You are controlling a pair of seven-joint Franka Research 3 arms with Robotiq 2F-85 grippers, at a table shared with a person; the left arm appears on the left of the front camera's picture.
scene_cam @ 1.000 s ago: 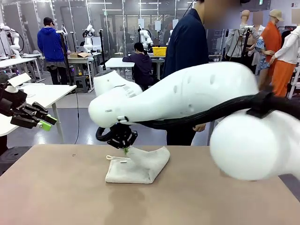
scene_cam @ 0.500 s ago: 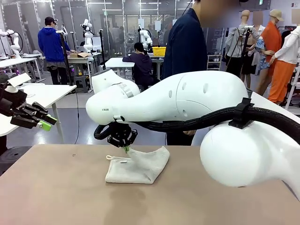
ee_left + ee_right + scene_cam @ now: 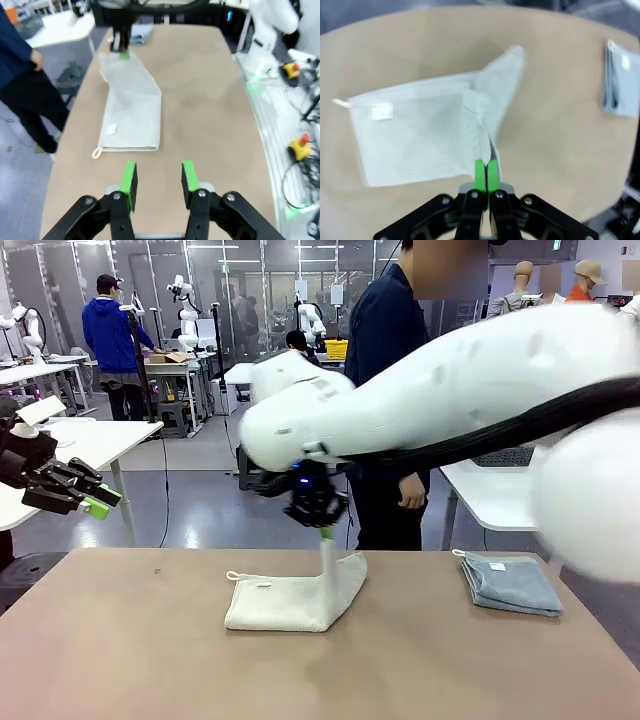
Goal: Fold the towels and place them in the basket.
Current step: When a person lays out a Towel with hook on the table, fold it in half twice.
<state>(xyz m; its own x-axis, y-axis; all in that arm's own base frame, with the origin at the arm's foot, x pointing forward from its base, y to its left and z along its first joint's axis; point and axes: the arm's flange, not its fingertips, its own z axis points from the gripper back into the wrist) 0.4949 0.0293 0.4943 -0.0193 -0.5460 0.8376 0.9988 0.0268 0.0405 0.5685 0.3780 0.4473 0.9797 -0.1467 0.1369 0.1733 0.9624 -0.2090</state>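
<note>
Two towels: cream towel (image 3: 290, 600) pinched by right gripper (image 3: 325, 533), blue-grey towel (image 3: 513, 583) folded.

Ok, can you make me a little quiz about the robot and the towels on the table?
1. True or false: the right gripper is pinching the white towel and lifting one edge.
2. What is the left gripper holding? A) the white towel B) the blue towel C) nothing
3. Fill in: the blue towel lies folded on the table, away from the white towel and toward the robot's ___ side.

Key:
1. True. Its green pads are closed on the raised fold.
2. C. Its fingers are apart with nothing between them.
3. Right.
</note>
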